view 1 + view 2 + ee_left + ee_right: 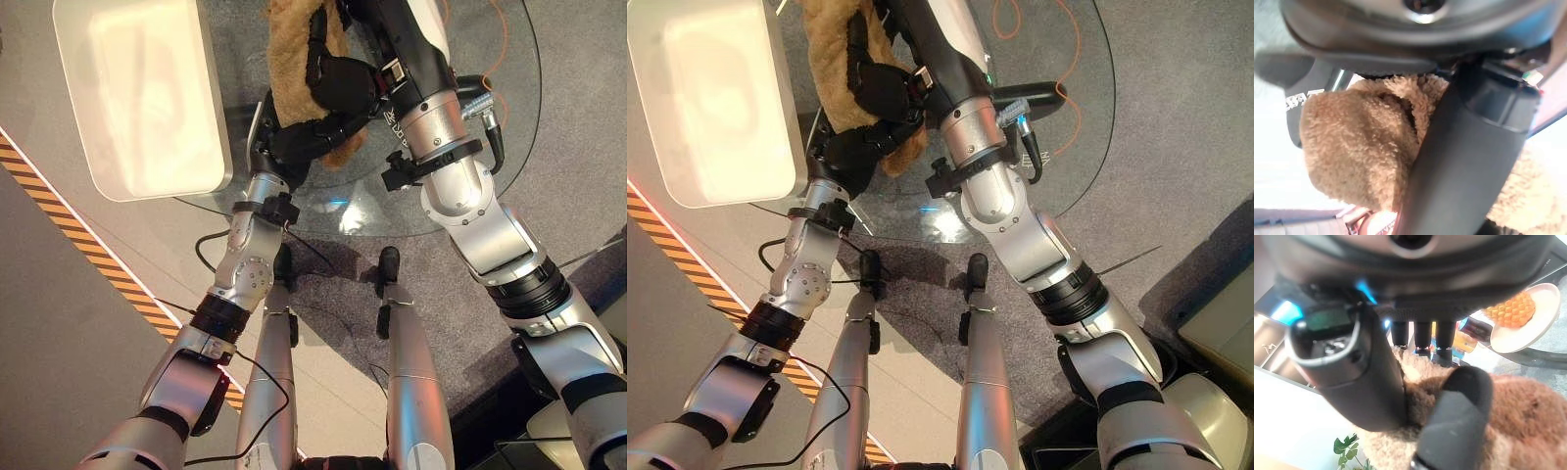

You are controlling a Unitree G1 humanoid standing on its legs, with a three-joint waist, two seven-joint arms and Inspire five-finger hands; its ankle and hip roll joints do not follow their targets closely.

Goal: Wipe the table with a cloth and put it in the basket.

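Nearest the robot, the rim of the round glass table (392,220) is curving across at about 6 o'clock of the work area, with grey carpet showing through the glass; just past that rim the left hand (294,137) is reaching in over the table from 7 o'clock, its dark fingers curling round the lower end of the tan fleecy cloth (294,49); in the left wrist view the cloth (1356,152) is bunching against the hand's dark thumb (1459,161), which is pressing into it; just beyond, at about 12 o'clock, the right hand (343,83) is coming in from 4 o'clock and gripping the same cloth higher up, its fingers wrapping over the fleece; in the right wrist view the thumb (1454,421) is closing onto the cloth (1528,421), so both hands are holding it between them above the glass; at 10 o'clock a white basket (147,98) with rounded corners is sitting on the table, just beside the cloth; far off in the right wrist view a white plate (1528,328) is carrying an orange textured item (1513,308).
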